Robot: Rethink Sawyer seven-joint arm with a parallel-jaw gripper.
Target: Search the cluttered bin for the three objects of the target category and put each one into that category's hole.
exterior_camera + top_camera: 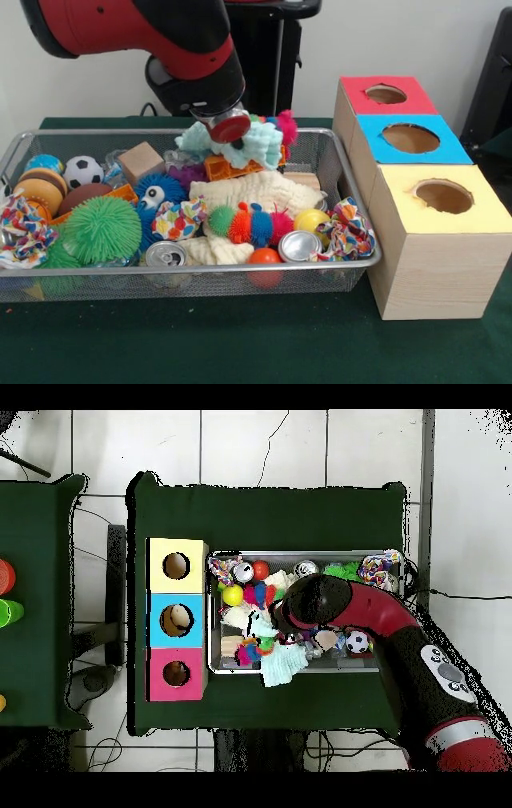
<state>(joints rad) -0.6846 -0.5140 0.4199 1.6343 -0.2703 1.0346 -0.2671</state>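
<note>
Apparently pincer grasping pale teal cloth, down in far side of bin on counter; fingers hidden, grip not verifiable. Cloth hangs loose beneath and beside pincer, pink fuzzy toy tangled alongside. Risk: cloth slips or drags toy out during swing toward boxes; floppy edges may catch hole rim.

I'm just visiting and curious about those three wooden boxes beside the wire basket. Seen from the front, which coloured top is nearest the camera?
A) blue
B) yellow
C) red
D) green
B: in the front view the yellow-topped box stands closest to the camera, with the blue-topped box behind it and the red-topped box farthest back, all to one side of the bin.
</note>
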